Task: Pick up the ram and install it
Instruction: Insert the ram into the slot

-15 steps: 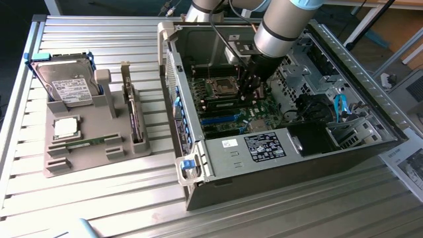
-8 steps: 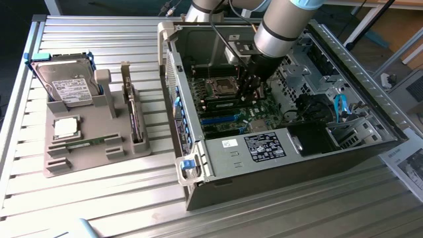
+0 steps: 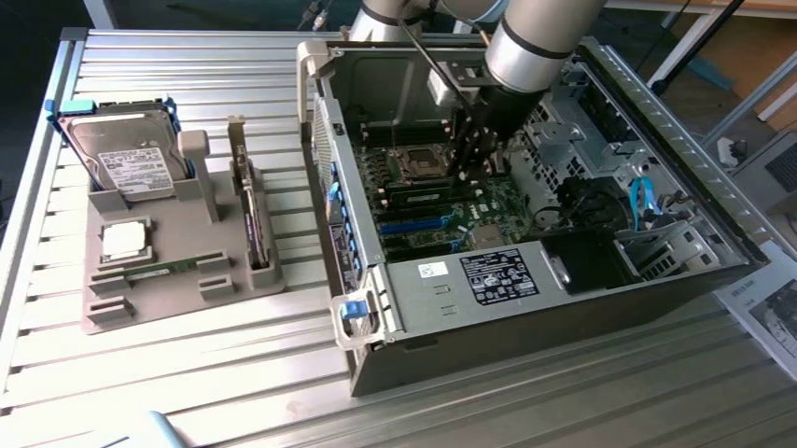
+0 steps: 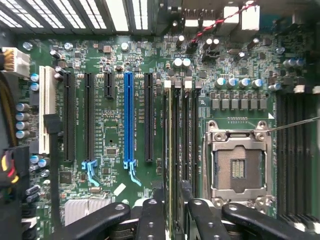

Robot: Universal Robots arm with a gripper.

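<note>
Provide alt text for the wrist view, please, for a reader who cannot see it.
A long, thin green ram stick runs edge-on along the black memory slots of a green motherboard, with the black gripper at one end. Beside it sits an empty silver processor socket; a long blue expansion slot lies on the other side.

The arm (image 3: 538,37) at the top of the exterior view is a smooth silver-grey cylinder. A thin black cable (image 3: 436,61) runs beside it to the boxy black gripper (image 3: 476,159). The wrist view shows glossy black linkage bars (image 4: 100,222) studded with round silver screws (image 4: 120,207).
</note>
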